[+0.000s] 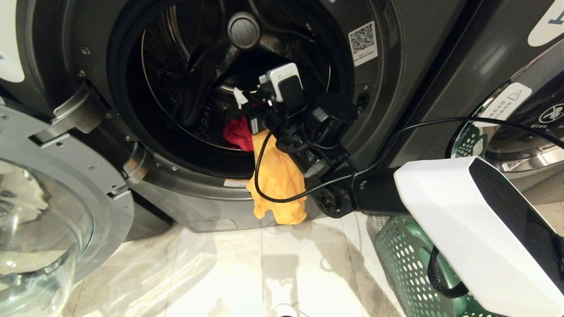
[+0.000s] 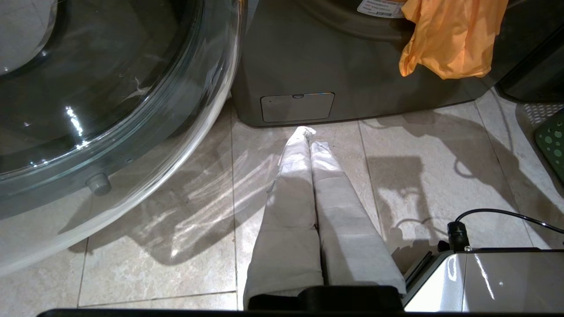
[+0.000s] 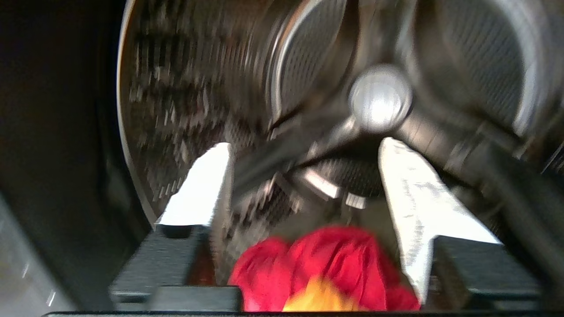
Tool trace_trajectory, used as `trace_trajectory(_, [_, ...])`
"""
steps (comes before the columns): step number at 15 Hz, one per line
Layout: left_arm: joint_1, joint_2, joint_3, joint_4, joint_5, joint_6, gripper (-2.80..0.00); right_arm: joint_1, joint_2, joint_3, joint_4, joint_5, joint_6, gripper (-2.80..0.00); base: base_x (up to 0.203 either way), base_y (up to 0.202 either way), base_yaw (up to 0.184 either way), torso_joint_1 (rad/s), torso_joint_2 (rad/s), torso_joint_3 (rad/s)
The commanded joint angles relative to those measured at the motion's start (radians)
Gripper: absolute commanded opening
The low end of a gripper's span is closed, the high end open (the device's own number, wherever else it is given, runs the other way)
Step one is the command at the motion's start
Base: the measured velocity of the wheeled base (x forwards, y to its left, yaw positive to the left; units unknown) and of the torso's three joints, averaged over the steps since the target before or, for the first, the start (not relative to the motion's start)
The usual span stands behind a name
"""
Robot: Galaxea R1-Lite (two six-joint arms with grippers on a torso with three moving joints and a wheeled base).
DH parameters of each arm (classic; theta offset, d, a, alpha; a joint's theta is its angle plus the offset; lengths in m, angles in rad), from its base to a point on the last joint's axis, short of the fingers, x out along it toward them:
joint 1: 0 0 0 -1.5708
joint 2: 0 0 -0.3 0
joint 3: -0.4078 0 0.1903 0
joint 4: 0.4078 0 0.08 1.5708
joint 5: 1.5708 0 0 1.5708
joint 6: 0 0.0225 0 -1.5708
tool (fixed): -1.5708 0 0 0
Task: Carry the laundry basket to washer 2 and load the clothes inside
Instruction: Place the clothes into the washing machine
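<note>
Orange cloth (image 1: 278,182) draped over the lip of washer 2 (image 1: 398,79), red cloth (image 1: 238,133) inside; swung glass door (image 1: 39,211) crowding the left. Right claw (image 3: 304,185) spread wide, empty, in the drum mouth; left claw (image 2: 308,136) pinched closed over floor tiles. Laundry basket (image 1: 403,259) low right under the arm.

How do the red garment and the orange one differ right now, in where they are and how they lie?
The red garment lies bunched inside the drum; the orange garment hangs over the door sill of the washer, its lower end dangling outside. The red one shows as a small heap, the orange one as a longer drape. Neither is held: the right gripper stands open above them.
</note>
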Motion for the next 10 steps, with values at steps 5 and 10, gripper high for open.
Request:
trace_trajectory(5, [0.001, 0.002, 0.000, 0.000, 0.000, 0.000, -2.80, 0.000, -0.259, 0.349, 0.355, -0.003, 0.143, 0.00, 0.000, 0.000, 0.000, 0.000, 0.00, 0.000])
trace_trajectory(10, [0.001, 0.002, 0.000, 0.000, 0.000, 0.000, -2.80, -0.006, -0.371, 0.525, 0.726, -0.009, 0.236, 0.00, 0.000, 0.000, 0.000, 0.000, 0.00, 0.000])
